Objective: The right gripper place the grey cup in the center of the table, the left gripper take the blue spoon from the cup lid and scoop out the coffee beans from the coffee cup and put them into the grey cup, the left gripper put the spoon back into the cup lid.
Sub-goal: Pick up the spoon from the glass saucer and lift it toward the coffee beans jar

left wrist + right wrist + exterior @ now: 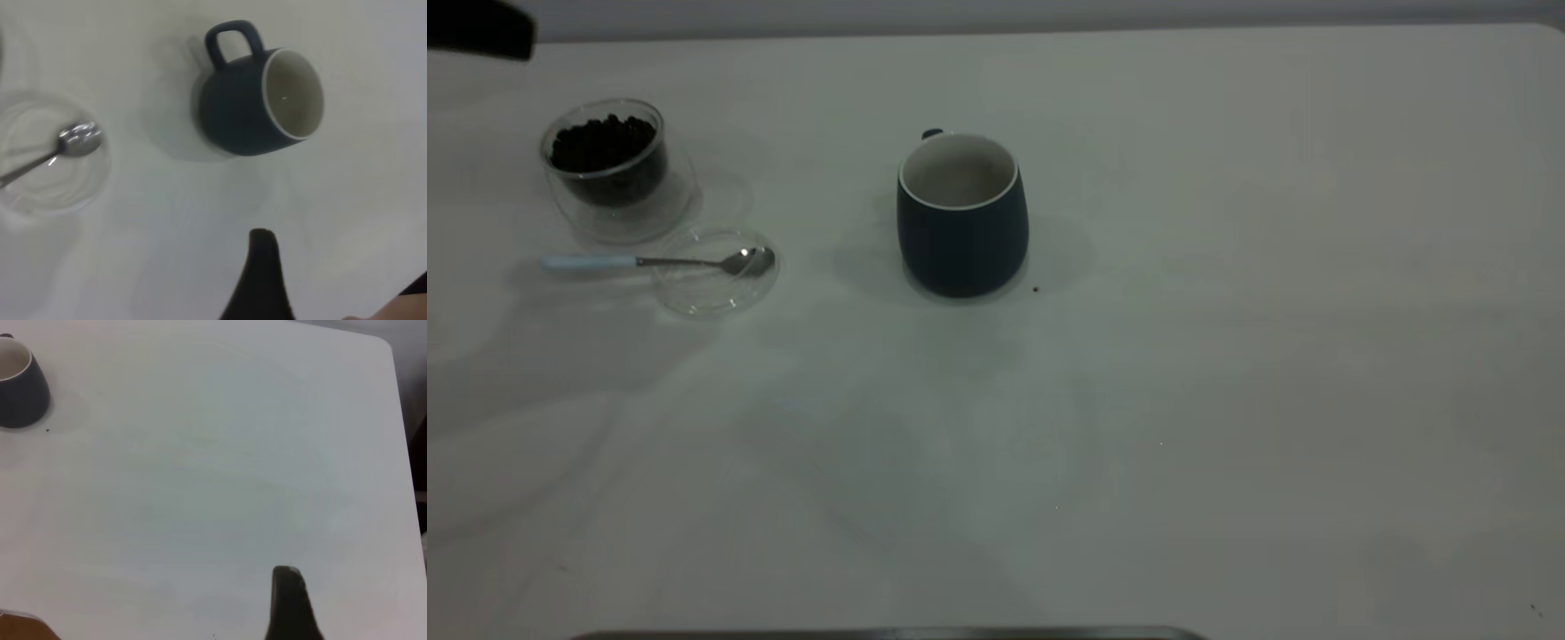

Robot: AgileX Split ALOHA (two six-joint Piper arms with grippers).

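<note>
The grey cup [962,222] stands upright near the table's middle and its white inside shows no beans; it also shows in the left wrist view [240,113] and the right wrist view [20,393]. The blue spoon [649,261] lies with its bowl in the cup lid [716,289] and its pale handle pointing left. The coffee cup [609,169], behind the lid, holds coffee beans [600,142]. My left gripper [480,31] hangs at the far left corner, open and empty, with one finger [263,280] over bare table. My right gripper is out of the exterior view; its finger [288,600] is over bare table, far from the cup, open and empty.
One stray dark bean [1036,289] lies on the table [1227,400] just right of the grey cup's base. The table's rounded far corner [383,347] shows in the right wrist view. A dark strip [889,634] runs along the front edge.
</note>
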